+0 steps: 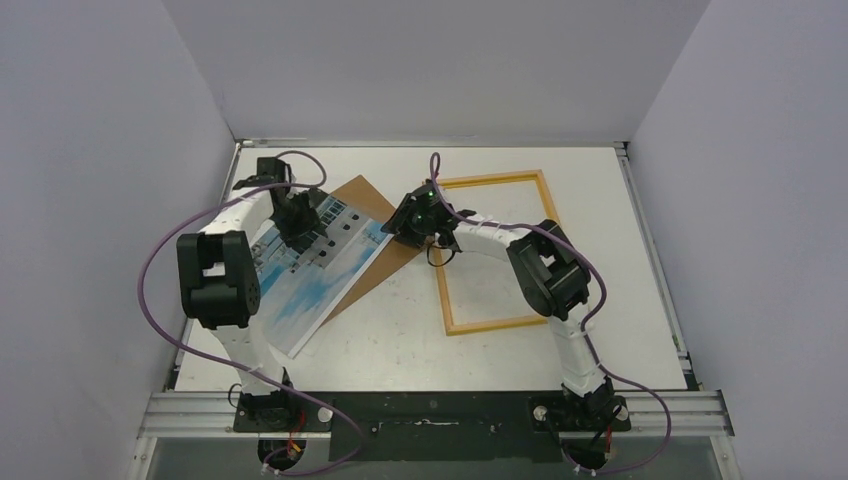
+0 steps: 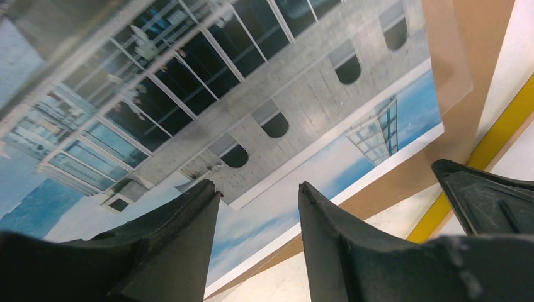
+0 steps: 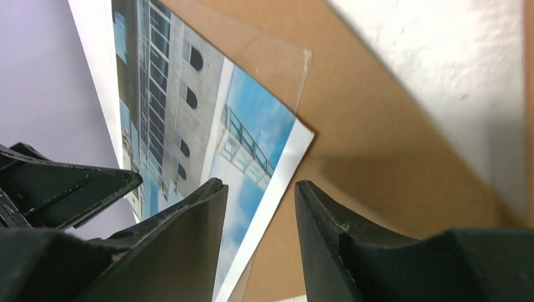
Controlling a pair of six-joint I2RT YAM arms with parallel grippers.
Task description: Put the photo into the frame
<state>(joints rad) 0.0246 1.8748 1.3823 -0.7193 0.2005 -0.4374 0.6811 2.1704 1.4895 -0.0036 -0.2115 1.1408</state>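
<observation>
The photo [image 1: 305,285] is laid face up on the left part of the desk [image 1: 400,345]. It is spread partly over a brown backing board [image 1: 368,205], which is seen past the print's far right edge. A clear sheet [image 3: 277,63] is laid over the building end of the print, and its corner is carried out onto the board. The frame [image 1: 495,324] is laid flat on the right part of the desk, just beside the board and apart from the photo. The left claw [image 1: 300,232] is held over the far end of the photo, its fingers parted and nothing caught between them. The right claw [image 1: 408,228] is held over the photo's right corner and the board, between print and frame. Its fingers are likewise parted, and nothing is gripped.
</observation>
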